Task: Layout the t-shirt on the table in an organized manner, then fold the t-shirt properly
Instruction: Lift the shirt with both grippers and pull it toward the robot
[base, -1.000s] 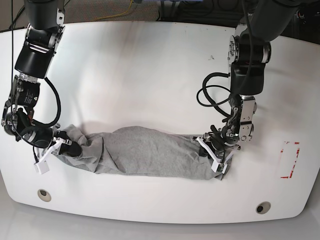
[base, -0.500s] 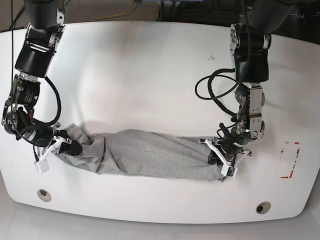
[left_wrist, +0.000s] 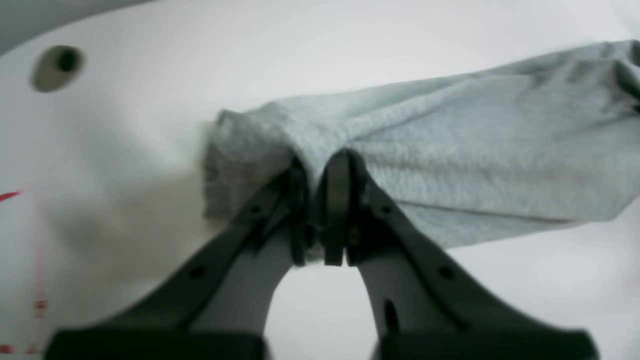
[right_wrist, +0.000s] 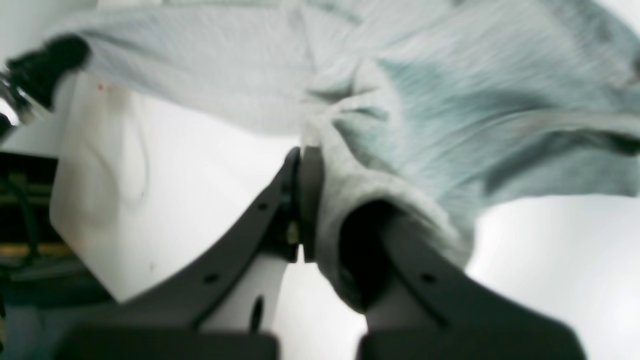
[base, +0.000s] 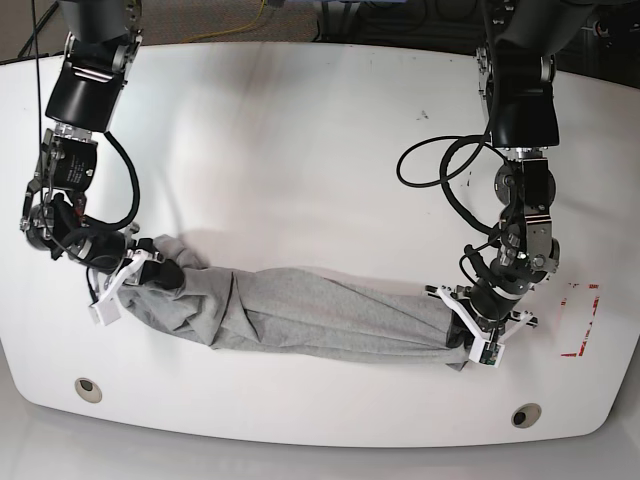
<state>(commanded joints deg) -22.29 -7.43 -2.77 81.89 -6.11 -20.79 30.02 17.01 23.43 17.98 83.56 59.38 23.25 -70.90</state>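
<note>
the t-shirt, heather-grey and wrinkled, lies bunched into a long roll stretched from 9 to 3 o'clock across the glossy white table.

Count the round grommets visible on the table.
2. One grommet sits near the front edge of the table, below the right gripper; the other grommet lies near the front edge, below the left gripper. None looks hidden.
</note>
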